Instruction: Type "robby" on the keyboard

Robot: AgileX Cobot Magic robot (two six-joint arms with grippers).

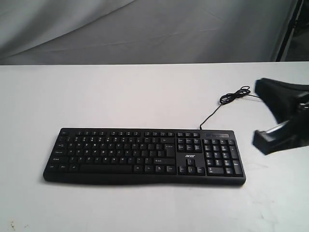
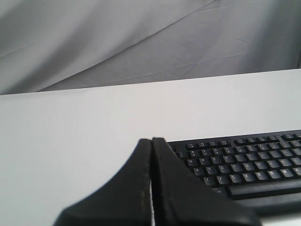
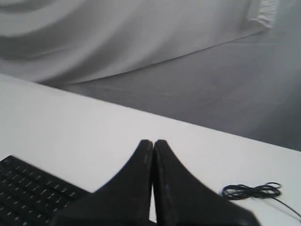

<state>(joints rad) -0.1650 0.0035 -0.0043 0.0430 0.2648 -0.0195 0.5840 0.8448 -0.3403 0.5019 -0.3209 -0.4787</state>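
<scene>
The black keyboard [image 1: 145,154] with white legends lies flat on the white table, number pad and "acer" logo at its right end. My right gripper [image 1: 259,86] hovers above the table beyond the keyboard's right end. In the right wrist view that gripper [image 3: 153,141] is shut with nothing between its fingers, and a blurred corner of the keyboard [image 3: 28,193] shows beside it. My left gripper [image 2: 151,140] is also shut and empty, held off the keyboard's [image 2: 244,160] left end. The exterior view does not show the left gripper.
The thin black cable [image 1: 234,95] runs from the keyboard's back edge and coils on the white table [image 1: 120,96] behind the number pad; the coil [image 3: 251,190] also shows in the right wrist view. A grey cloth backdrop [image 1: 145,29] hangs behind the table.
</scene>
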